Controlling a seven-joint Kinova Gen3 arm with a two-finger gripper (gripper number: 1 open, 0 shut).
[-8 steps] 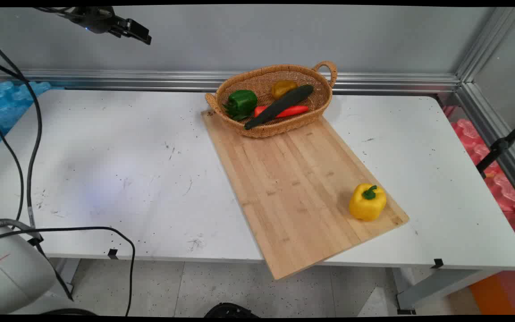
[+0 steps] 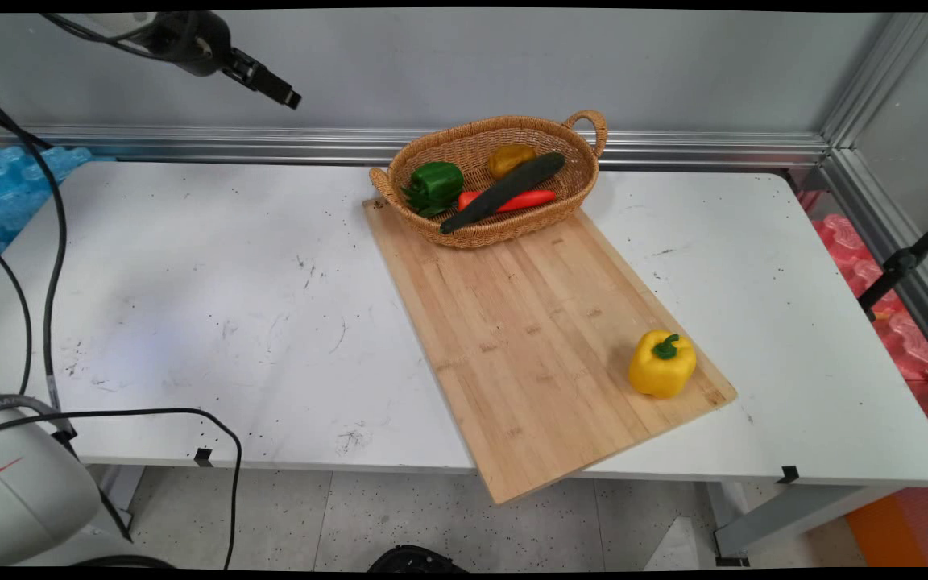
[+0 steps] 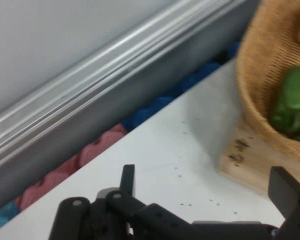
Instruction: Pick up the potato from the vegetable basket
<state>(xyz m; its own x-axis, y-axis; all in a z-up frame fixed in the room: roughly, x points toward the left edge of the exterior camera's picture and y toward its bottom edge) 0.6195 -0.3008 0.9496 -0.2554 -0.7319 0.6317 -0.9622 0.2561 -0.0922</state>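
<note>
My gripper (image 2: 275, 87) hangs high at the upper left, above the table's far edge and well left of the wicker basket (image 2: 496, 234). In the hand view its fingers (image 3: 127, 177) stand wide apart with nothing between them, so the gripper (image 3: 207, 180) is open. The basket holds a green pepper (image 2: 436, 184), a dark green cucumber (image 2: 504, 192), a red chili pepper and a yellowish vegetable (image 2: 510, 159). It rests on the far end of a wooden cutting board (image 2: 528, 338). A yellow bell pepper (image 2: 661, 364) stands near the board's front right corner. The hand view shows the basket (image 3: 262, 75), the green pepper (image 3: 295, 102) and the board's corner (image 3: 240, 160).
The white table (image 2: 214, 306) has scuff marks on its left half. An aluminium rail (image 2: 230, 141) runs along the wall behind it. Black cables (image 2: 53, 266) hang at the left. The board's near corner juts over the table's front edge.
The gripper has moved a little to the right and down, toward the basket, and now tilts more steeply. Nothing on the table has shifted.
</note>
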